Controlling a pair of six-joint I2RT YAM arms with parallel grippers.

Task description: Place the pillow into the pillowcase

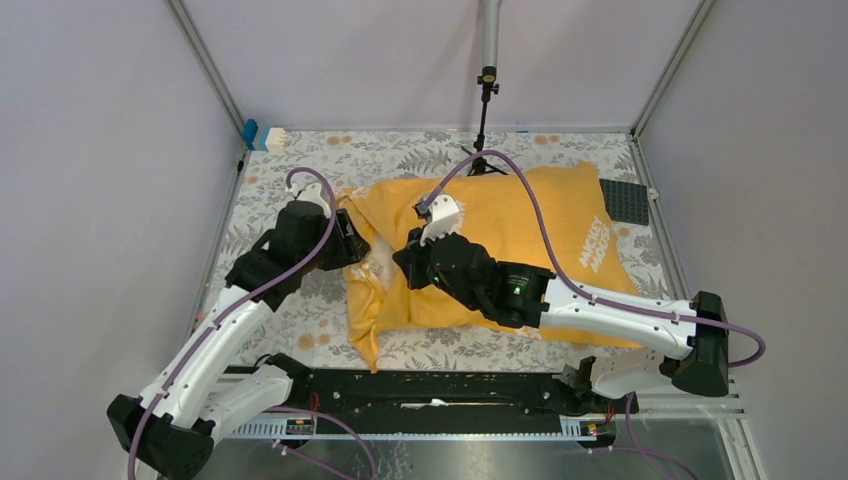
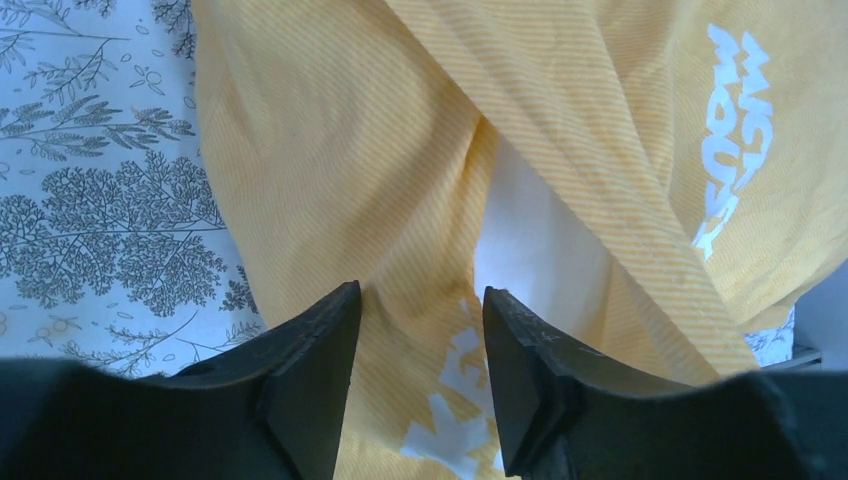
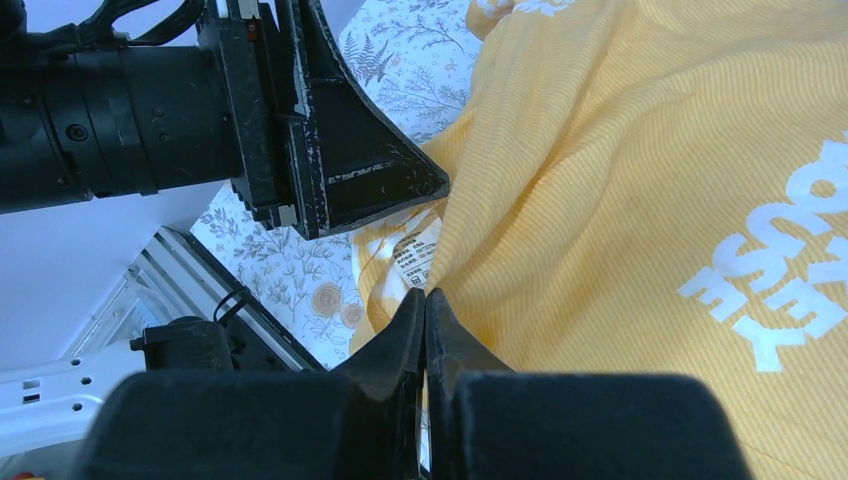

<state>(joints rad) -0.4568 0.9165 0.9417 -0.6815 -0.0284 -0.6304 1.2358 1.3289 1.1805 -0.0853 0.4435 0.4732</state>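
The orange-yellow pillowcase (image 1: 520, 225) lies bulging across the middle of the table, white lettering at its right end. At its left mouth a patch of the white pillow (image 1: 378, 268) shows; the rest is hidden in the cloth. In the left wrist view the pillow (image 2: 530, 240) peeks between folds of the pillowcase (image 2: 330, 180). My left gripper (image 2: 420, 300) hovers open over the mouth's cloth, jaws apart. My right gripper (image 3: 425, 295) is shut, pinching the pillowcase (image 3: 620, 180) at its edge beside a small label, close to the left gripper (image 3: 340, 150).
A floral cloth (image 1: 300, 320) covers the table. A camera stand (image 1: 487, 90) rises at the back centre, a black mat (image 1: 625, 200) lies back right, and a blue-and-white block (image 1: 262, 135) sits back left. A metal rail (image 1: 420, 400) runs along the near edge.
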